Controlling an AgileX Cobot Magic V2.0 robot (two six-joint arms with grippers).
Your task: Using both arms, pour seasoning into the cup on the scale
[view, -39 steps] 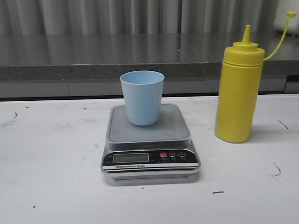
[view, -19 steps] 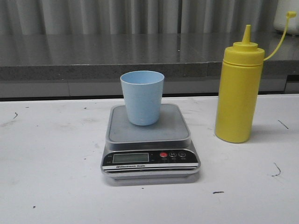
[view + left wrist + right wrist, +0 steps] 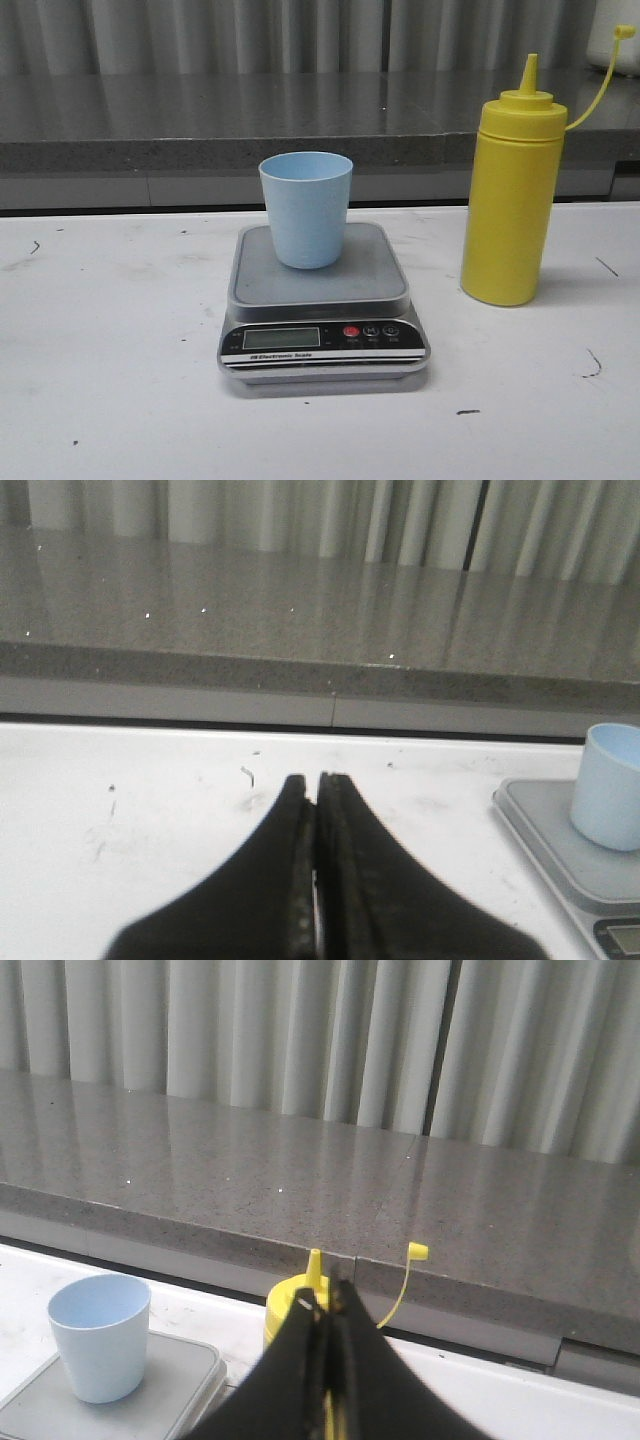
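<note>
The pale blue cup (image 3: 306,208) stands upright on the steel platform of the silver-grey scale (image 3: 320,290) at the table's middle. The yellow seasoning bottle (image 3: 512,190) stands upright to the right of the scale, its cap strap (image 3: 600,80) arching off to the right. Neither gripper shows in the front view. In the left wrist view my left gripper (image 3: 316,783) is shut and empty above bare table, with the cup (image 3: 610,785) and scale (image 3: 560,835) off to one side. In the right wrist view my right gripper (image 3: 326,1295) is shut and empty, with the bottle (image 3: 290,1305) behind it and the cup (image 3: 98,1335) beside it.
A grey stone ledge (image 3: 250,115) runs along the back of the white table (image 3: 110,360), with grey ribbed curtains behind it. The scale's display (image 3: 282,338) and red button (image 3: 351,331) face the front.
The view has shifted very slightly; the cup, scale and bottle stand as before.
</note>
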